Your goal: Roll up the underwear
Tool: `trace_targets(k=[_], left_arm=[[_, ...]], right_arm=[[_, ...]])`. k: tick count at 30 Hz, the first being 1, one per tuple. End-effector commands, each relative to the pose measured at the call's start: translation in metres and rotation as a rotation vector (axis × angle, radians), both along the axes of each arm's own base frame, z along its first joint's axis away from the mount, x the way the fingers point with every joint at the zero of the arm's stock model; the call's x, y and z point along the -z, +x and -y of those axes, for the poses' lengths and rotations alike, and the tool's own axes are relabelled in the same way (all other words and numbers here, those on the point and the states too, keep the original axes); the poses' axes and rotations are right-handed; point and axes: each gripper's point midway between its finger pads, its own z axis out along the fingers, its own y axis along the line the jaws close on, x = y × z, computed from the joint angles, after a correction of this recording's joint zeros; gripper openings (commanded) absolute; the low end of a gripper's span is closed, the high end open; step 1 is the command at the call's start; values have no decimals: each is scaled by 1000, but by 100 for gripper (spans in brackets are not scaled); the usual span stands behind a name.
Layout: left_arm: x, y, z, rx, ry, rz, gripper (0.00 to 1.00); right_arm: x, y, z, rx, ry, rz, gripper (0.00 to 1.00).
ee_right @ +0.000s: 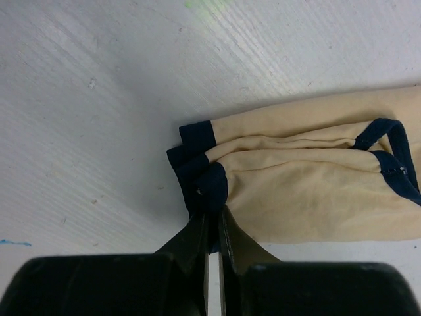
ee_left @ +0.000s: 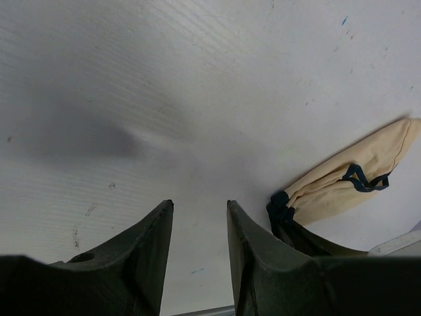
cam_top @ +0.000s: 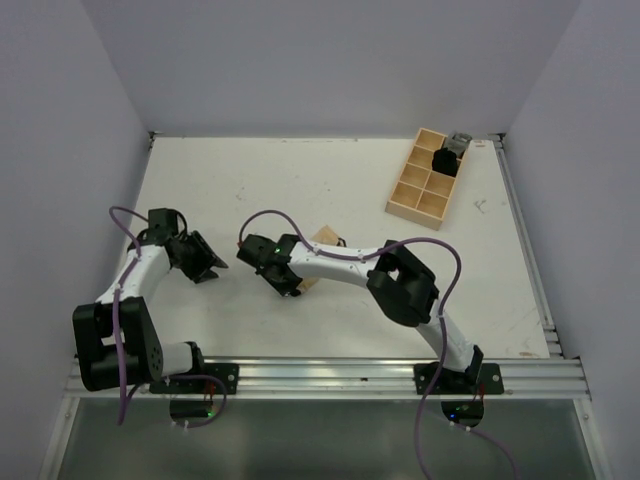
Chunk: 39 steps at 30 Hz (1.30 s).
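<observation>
At centre-left of the top view the left end effector [cam_top: 200, 262] hangs over the bare bench [cam_top: 300, 180], fingers spread and holding nothing. Its own camera shows the underwear [ee_left: 348, 178] off to the lower right, apart from it. Just to the right, at the middle of the top view, the right end effector [cam_top: 290, 285] is pressed together on the dark trim at the left corner of the underwear. The garment lies on the bench folded into a long strip, mostly hidden under that arm from above.

The pinch takes only the edge band, so the trim could slip free as the roll starts. Only the top layer might lift, and then the fold would come apart. With nothing pinning the far end, the whole garment may drag along the bench instead of rolling, and a loose roll would likely spring open on release.

Counted: two end effectors, one underwear, one wooden tray [cam_top: 408, 212] at upper right, one dark item [cam_top: 445, 160] in one of its compartments
</observation>
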Motion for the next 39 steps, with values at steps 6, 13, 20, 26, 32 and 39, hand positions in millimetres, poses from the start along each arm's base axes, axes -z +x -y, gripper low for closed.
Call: trace_targets(k=[6, 13, 20, 26, 32, 39], left_arm=[[-6, -7, 22, 123, -95, 129, 42], [-6, -17, 53, 190, -161, 164, 43], [-16, -12, 98, 314, -227, 276, 42], [-16, -10, 100, 345, -224, 280, 41], [-3, -22, 109, 352, -268, 205, 42], [5, -42, 122, 346, -305, 147, 48]], right_arm=[[-20, -3, -2, 95, 217, -199, 0], [-29, 0, 5, 167, 423, -372, 0], [-40, -6, -2, 155, 593, -494, 0], [-43, -19, -3, 129, 668, -543, 0], [-48, -25, -2, 118, 711, -571, 0], [-52, -27, 0, 114, 746, -571, 0]])
